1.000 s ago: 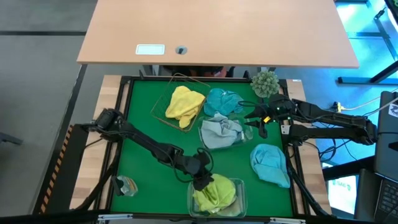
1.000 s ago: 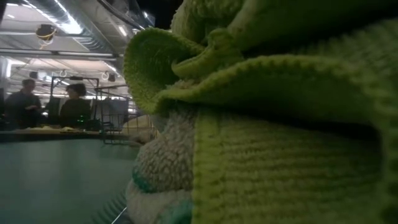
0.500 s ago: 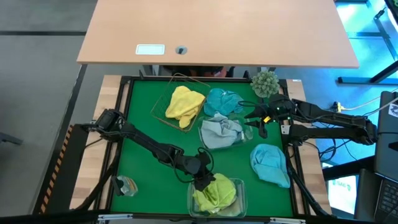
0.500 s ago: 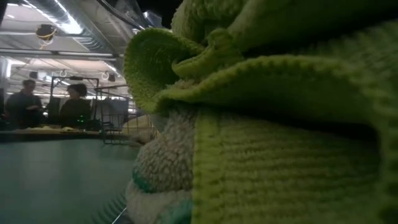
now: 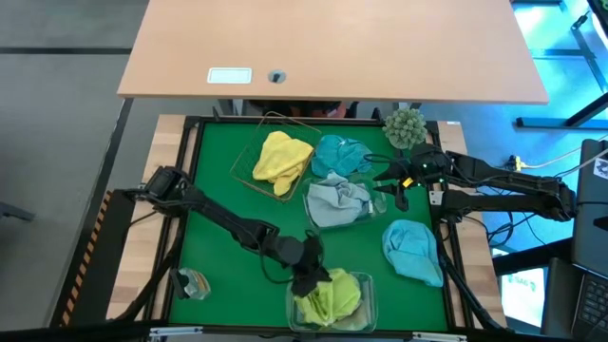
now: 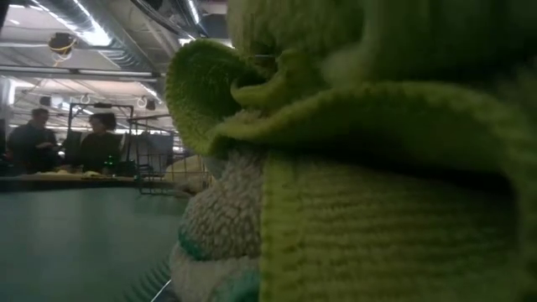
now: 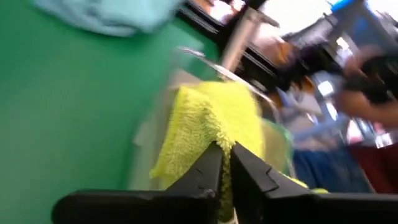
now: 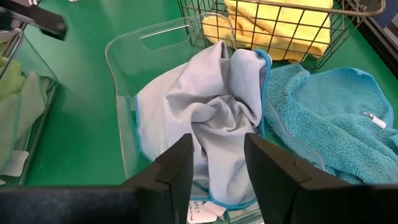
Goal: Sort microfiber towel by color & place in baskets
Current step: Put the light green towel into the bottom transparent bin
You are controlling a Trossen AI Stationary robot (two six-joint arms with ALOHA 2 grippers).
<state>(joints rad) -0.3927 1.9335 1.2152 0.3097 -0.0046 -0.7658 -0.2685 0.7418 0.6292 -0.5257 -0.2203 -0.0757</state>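
A lime green microfiber towel (image 5: 332, 296) lies bunched in a clear tub (image 5: 367, 285) at the table's near edge and fills the low view (image 6: 377, 168). My left gripper (image 5: 309, 278) is shut on it. My right gripper (image 8: 217, 158) stands open just above a pale grey-blue towel (image 8: 205, 112) that lies in a second clear tub (image 8: 124, 43). A yellow towel (image 5: 282, 159) sits in the wire basket (image 5: 249, 152). A teal towel (image 5: 340, 152) lies beside it, and a light blue towel (image 5: 413, 249) lies on the mat at the right. My left gripper pinches a raised fold of the lime green towel (image 7: 217, 134) between its two fingers, on the towel's side toward the table's left. The fingers slant down from the table's left and far side. The rest of the towel lies in its tub.
A fuzzy ball plant (image 5: 406, 126) stands at the far right corner. A small pale object (image 5: 193, 282) lies near the front left corner. A wooden desk (image 5: 332, 47) stands beyond the far edge. Two people (image 6: 67, 143) show far off in the low view.
My left gripper has shut on the lime green towel and risen a little. The towel's upper fold has shifted slightly in the low view; the rest has stayed in the tub.
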